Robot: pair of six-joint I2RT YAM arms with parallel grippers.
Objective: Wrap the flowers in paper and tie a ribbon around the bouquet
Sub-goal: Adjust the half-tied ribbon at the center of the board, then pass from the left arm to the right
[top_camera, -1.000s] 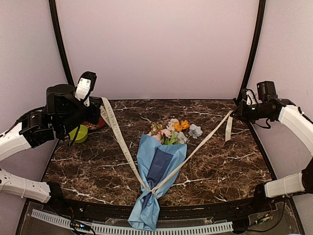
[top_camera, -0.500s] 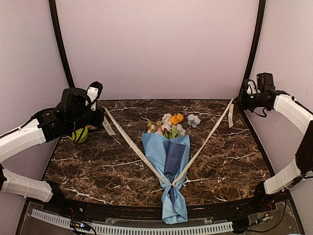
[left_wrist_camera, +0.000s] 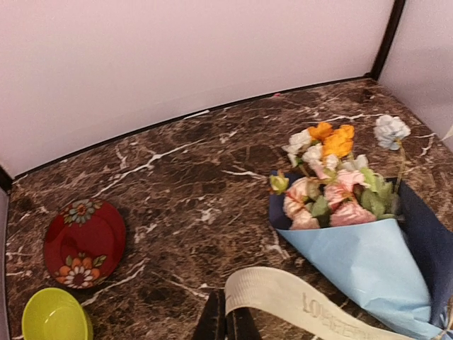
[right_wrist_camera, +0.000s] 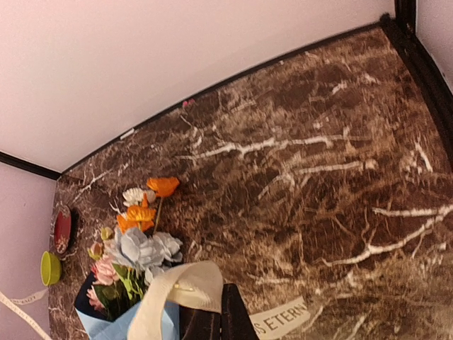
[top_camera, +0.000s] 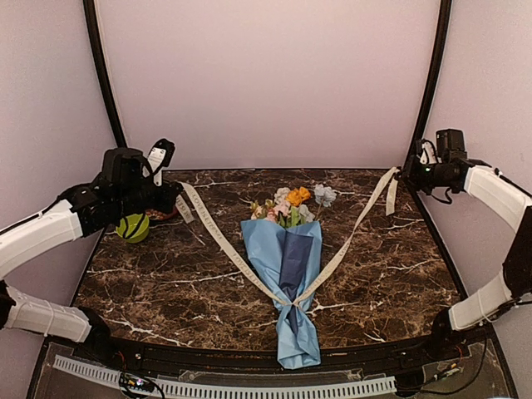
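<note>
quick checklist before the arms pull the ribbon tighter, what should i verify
1. Left gripper shut on its end of the ribbon: ok
2. Right gripper shut on the other end: ok
3. Ribbon crossed around the narrow lower part of the bouquet: ok
4. Paper closed around the flowers: ok
5. Knot cinched tight: cannot tell
6. Bouquet wholly on the table: not ok, its tail overhangs the near edge
</note>
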